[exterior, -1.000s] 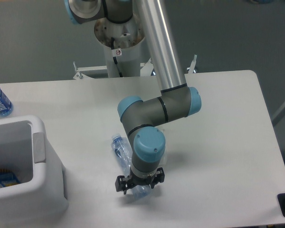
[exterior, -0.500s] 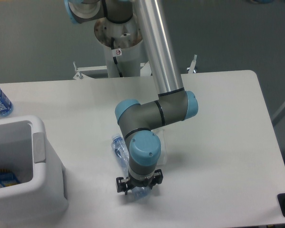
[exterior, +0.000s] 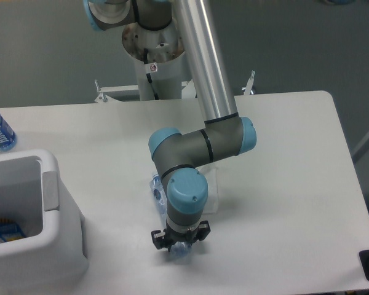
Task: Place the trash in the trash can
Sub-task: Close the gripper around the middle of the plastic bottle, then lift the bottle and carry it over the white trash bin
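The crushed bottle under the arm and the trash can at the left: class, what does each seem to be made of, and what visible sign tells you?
Crushed bottle: thin clear plastic, bluish and glossy by the look; you see through it and its wall is crumpled. Trash can: probably moulded white plastic with a smooth, dull sheen, judging by its thick rim and rounded corners.

Even, diffuse overhead light fills the scene, with a cool bluish cast. The flat white table [exterior: 283,160] looks slightly washed out, with only faint soft shadows under the grey and blue robot arm [exterior: 197,147]. The picture is low-resolution and mildly soft throughout.
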### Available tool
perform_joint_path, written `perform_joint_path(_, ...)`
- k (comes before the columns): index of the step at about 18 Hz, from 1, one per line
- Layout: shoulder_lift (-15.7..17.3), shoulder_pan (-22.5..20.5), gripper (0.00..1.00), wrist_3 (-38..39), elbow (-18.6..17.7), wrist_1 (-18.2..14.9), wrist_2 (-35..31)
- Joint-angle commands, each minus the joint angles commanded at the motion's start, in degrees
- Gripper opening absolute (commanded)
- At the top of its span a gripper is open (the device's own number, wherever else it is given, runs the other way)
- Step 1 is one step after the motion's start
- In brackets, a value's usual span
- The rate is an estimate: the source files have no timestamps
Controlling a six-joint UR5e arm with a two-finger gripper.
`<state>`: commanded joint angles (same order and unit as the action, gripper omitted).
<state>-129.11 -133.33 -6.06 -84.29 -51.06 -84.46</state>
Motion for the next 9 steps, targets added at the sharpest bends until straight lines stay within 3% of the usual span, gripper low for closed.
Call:
perform_joint_path(6, 3.8, -0.2, 0.57, -0.4, 0.4, -0.1, 0.4)
perform_joint_path(9, 6.7, -0.8, 0.57, -0.9, 2.6, 0.1, 0.4)
